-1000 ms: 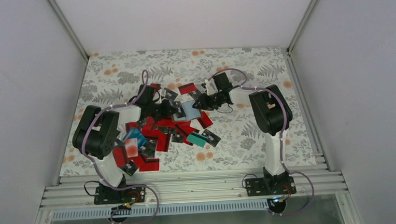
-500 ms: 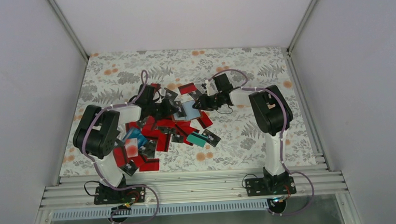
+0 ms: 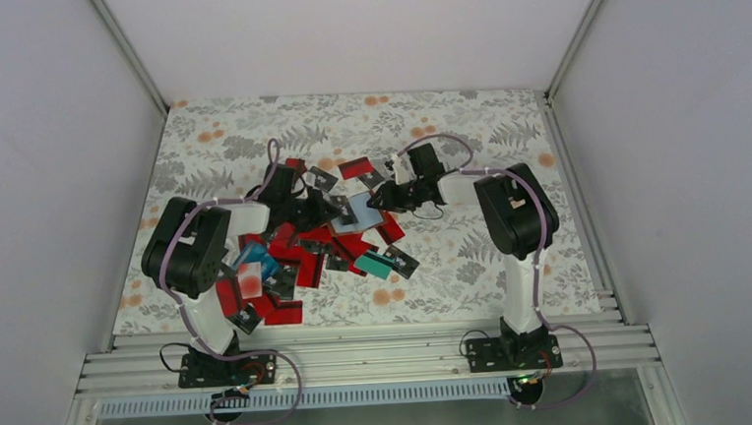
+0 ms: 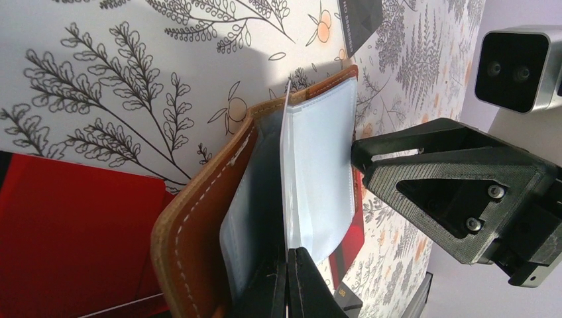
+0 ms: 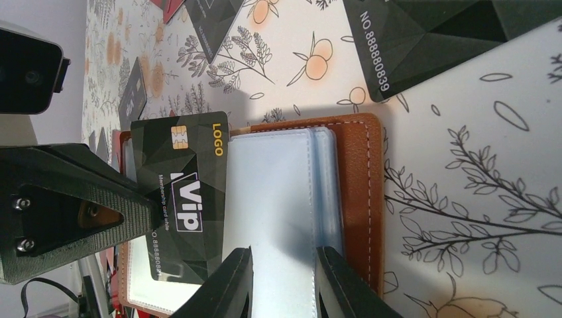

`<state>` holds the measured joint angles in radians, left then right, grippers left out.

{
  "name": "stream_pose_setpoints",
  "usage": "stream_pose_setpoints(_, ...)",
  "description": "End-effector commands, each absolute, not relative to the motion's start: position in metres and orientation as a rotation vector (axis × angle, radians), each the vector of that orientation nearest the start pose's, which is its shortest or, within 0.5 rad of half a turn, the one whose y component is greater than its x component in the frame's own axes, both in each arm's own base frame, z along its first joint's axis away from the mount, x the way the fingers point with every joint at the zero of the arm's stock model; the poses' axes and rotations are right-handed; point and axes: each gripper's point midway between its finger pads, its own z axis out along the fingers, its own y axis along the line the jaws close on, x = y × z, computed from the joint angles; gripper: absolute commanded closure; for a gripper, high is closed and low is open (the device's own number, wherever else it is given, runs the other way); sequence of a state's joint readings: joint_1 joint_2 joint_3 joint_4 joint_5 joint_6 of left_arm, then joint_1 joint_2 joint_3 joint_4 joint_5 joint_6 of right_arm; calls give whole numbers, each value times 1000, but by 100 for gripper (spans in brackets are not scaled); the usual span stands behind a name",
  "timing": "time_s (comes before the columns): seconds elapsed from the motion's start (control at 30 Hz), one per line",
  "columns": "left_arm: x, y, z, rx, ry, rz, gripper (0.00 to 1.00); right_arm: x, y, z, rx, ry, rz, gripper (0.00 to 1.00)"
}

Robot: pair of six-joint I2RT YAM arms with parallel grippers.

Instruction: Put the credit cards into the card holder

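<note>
My left gripper (image 4: 289, 281) clenches a black card over the open holder (image 4: 192, 225), mid-table, likely bound for a pocket; my right gripper (image 5: 286, 281), jaws apart, hovers by that card (image 5: 185, 192).

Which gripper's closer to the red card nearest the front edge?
Left. Left gripper pinches a black card over the holder, beyond the red card; right gripper hovers at the holder's other side, farther.

Brown card holder (image 5: 361, 199) open among scattered red, black credit cards (image 3: 306, 266).
</note>
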<state>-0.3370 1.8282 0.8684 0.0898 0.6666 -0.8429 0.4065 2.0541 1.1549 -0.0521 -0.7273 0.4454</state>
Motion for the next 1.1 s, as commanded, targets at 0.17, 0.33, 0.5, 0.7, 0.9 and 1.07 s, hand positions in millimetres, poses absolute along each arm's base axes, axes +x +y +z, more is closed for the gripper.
stream_pose_setpoints(0.17,337,-244,34,-379,2674,-1332,98,340,257,-23,-70,2851,1046,73)
stream_pose_setpoints(0.33,333,-250,36,-379,2686,-1359,98,337,252,-32,-26,2875,1016,73)
stream_pose_setpoints(0.5,328,-252,34,-378,2706,-1373,98,337,251,-36,-1,2883,1006,73)
stream_pose_setpoints(0.7,320,-253,35,-383,2719,-1394,98,339,249,-36,15,2882,989,74)
stream_pose_setpoints(0.9,323,-256,30,-386,2718,-1385,98,336,249,-38,19,2888,997,75)
stream_pose_setpoints(1.07,332,-261,33,-378,2691,-1392,97,331,247,-39,25,2902,989,75)
